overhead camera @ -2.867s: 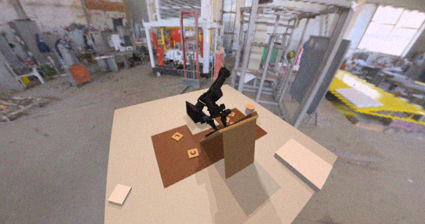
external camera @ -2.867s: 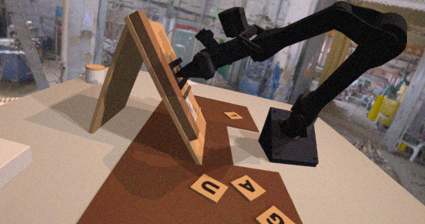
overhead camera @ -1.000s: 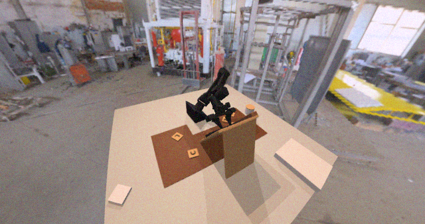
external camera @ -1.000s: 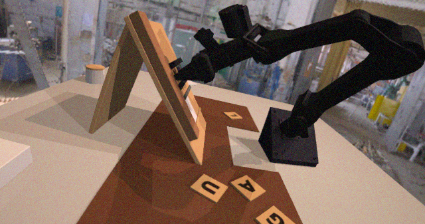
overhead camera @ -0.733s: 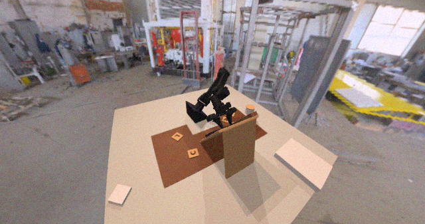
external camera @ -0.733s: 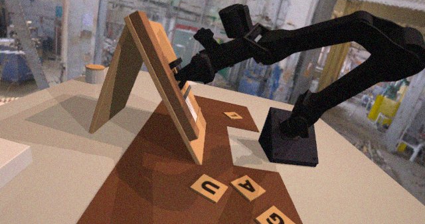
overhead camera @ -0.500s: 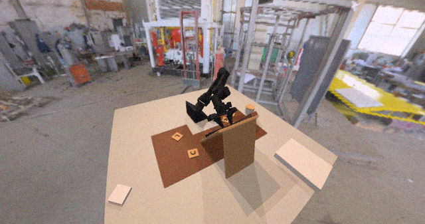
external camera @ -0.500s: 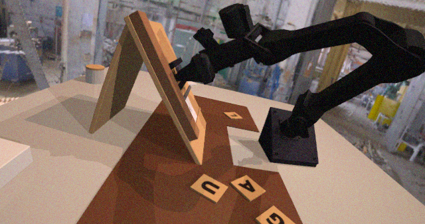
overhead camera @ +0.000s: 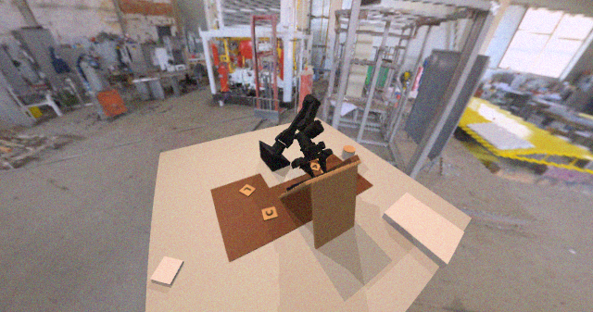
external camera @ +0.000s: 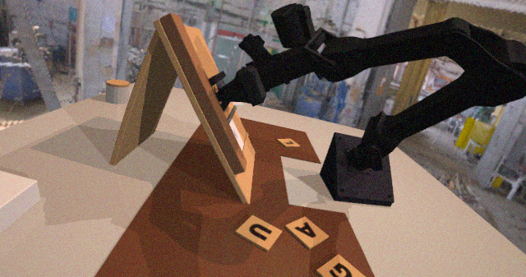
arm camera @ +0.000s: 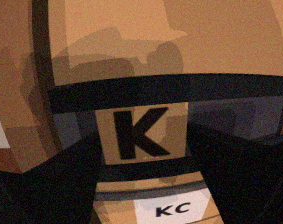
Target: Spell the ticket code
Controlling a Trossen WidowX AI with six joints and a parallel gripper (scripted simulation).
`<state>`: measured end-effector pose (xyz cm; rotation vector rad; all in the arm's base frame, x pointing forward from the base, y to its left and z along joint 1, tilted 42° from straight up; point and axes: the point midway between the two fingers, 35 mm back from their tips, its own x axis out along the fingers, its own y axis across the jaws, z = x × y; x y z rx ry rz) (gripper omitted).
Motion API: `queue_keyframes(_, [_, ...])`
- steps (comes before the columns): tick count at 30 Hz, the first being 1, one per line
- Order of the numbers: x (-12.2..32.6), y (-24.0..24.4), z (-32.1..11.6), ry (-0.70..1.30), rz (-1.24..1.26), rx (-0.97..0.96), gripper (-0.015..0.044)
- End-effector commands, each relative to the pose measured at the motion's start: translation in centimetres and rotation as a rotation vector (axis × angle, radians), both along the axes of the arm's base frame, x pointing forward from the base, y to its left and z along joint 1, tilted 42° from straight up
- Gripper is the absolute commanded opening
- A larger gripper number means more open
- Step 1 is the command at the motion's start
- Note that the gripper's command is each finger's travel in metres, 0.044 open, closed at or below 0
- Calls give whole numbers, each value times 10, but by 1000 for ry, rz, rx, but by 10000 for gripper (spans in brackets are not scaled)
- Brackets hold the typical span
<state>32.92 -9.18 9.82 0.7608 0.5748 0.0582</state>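
Counter (overhead camera: 195, 164) (external camera: 431, 223), with brown mat (overhead camera: 236, 229) (external camera: 185, 236) inside its edges; leaning board (overhead camera: 335, 205) (external camera: 214, 139) (arm camera: 142, 55); pale slab (overhead camera: 423, 226) (external camera: 16, 196) by the counter's right-hand corner in the top view. On the board we list black-edged rail (arm camera: 167, 90), gripper (overhead camera: 317, 171) (external camera: 224, 96) (arm camera: 144, 133) closed on the K tile (arm camera: 177, 117) within it, and KC ticket (arm camera: 172, 209) below.

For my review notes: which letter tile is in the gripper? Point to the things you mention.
The K tile (arm camera: 178, 131), between the gripper's fingers and upright in the rail; the U (external camera: 259, 233) and A (external camera: 306, 232) tiles lie on the brown mat (external camera: 164, 232).

matte black arm (overhead camera: 306, 115) (external camera: 394, 43), angular wedge base (overhead camera: 265, 152) (external camera: 388, 202), dark claw (overhead camera: 309, 168) (external camera: 222, 89) (arm camera: 144, 133)
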Motion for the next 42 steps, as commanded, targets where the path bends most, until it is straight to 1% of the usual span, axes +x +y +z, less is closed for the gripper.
queue_keyframes(1, [0,1,1,3,-4,2,0])
queue_keyframes(12, [-3,0,2,3,-3,2,289])
queue_keyframes(13, [-5,-1,3,3,-3,2,295])
queue_keyframes(42, [-21,-6,12,4,-4,2,295])
